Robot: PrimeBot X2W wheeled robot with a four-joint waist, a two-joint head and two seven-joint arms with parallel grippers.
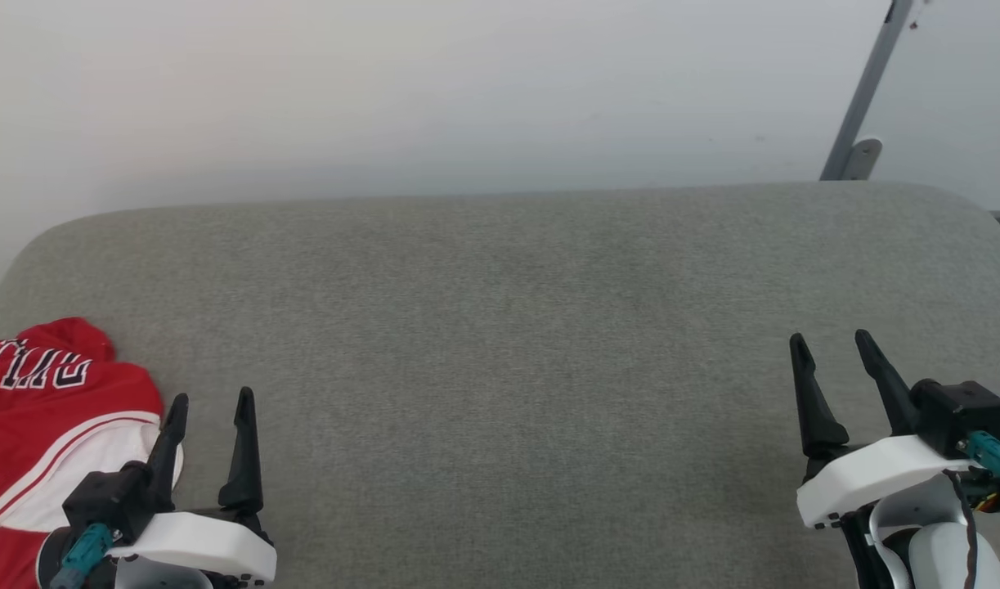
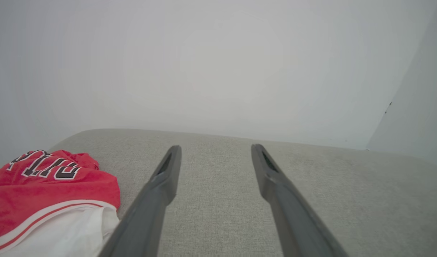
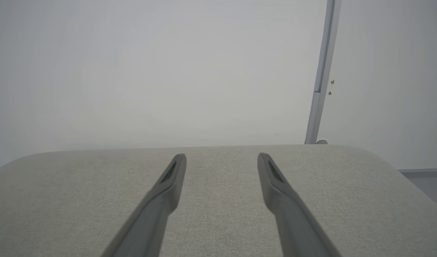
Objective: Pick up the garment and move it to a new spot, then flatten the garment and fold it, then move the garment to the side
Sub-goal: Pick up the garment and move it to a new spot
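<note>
The garment (image 1: pixel 50 409) lies crumpled just left of the left end effector (image 1: pixel 212 396), well apart from the right end effector (image 1: pixel 830 337). Both are wide open and hold nothing. A grab from here could well catch only one loose layer, so the heap would drag or slip off the edge beside it. A bare pale wall (image 1: pixel 385 98) stands beyond both. The grey fabric worktop (image 1: pixel 500 368) stretches ahead of them, and a thin pole (image 1: pixel 863 90) rises beyond the right one.
</note>
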